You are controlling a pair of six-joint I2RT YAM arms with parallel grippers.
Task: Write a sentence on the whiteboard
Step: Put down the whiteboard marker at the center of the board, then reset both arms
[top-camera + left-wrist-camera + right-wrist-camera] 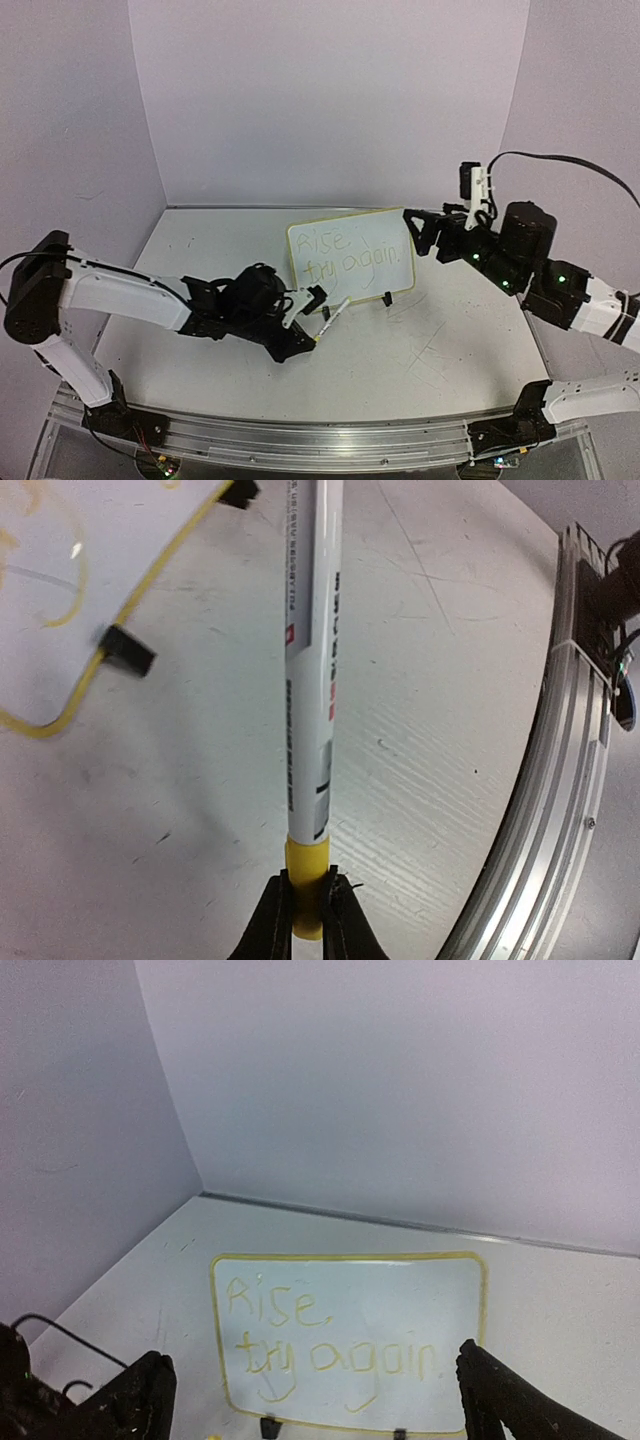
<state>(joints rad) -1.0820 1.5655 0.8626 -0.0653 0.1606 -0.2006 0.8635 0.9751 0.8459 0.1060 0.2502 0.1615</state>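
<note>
Your left gripper (pixel 308 905) pinches the marker (pixel 312 680) only by its yellow end, right gripper (pixel 418 235) gapes empty, so any side load could pivot it and smear the whiteboard (pixel 350 255).

Robot lab cell: plain bare walls (pixel 330 100), scuffed white table (pixel 430 370), alu mounting rail (pixel 300 440).

Two arms in white shells and black joints.
The left arm (pixel 120 292) has white tubular links between black motor housings. The right arm (pixel 560 290) carries small green lights on its black joints, a white camera bracket (pixel 481 186) at the wrist's twelve o'clock, and a thin black cable (pixel 560 158) at one o'clock. The fingers (pixel 275 925) are matte black.
</note>
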